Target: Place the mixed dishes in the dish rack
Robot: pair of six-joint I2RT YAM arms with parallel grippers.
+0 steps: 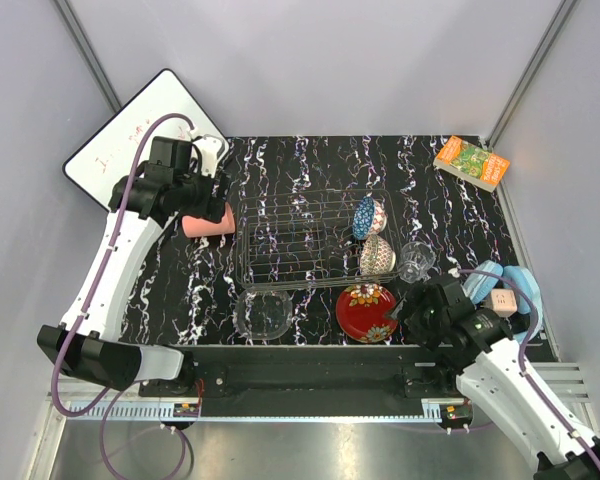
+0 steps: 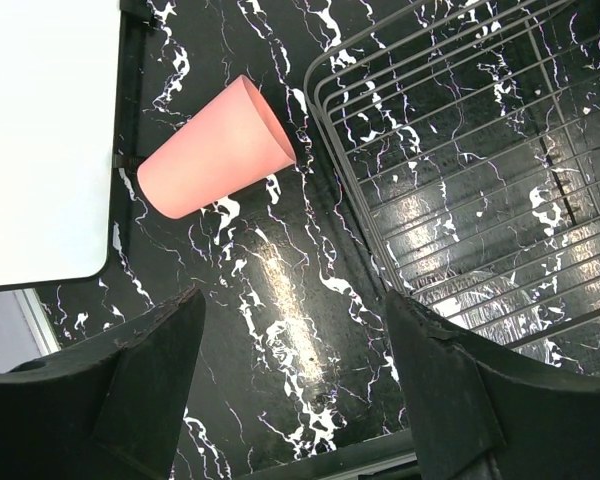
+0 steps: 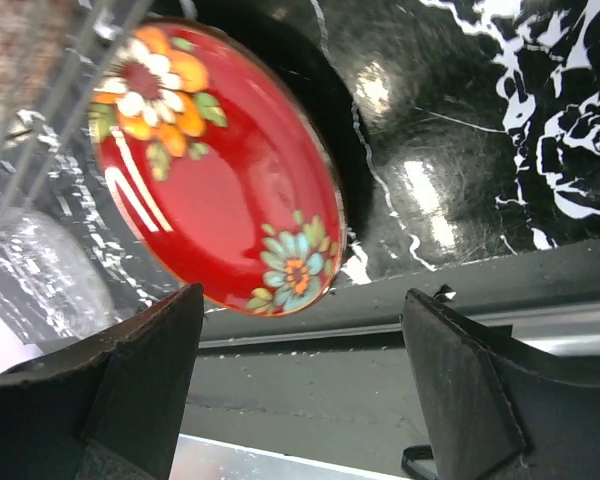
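Right claw (image 3: 305, 292), spread and empty, hovers beside the plate (image 1: 366, 310) at the bench's (image 1: 180, 290) near edge; the glass bowl (image 1: 262, 314) lies left of it. Behind, the rack (image 1: 290, 240) holds the blue bowl (image 1: 368, 216) and beige bowl (image 1: 377, 256) on edge at its right end. The cup (image 1: 206, 222) lies sideways left of the rack, near the spread, empty left claw (image 2: 295, 298)

Bright, even overhead light; white glare on the glossy black table (image 2: 280, 280); soft wrist-view foregrounds.

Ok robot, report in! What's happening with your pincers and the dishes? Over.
Left pincer open, aimed at pink cup lying beside dish rack. Right pincer open, facing red floral plate. Nothing blocking either.
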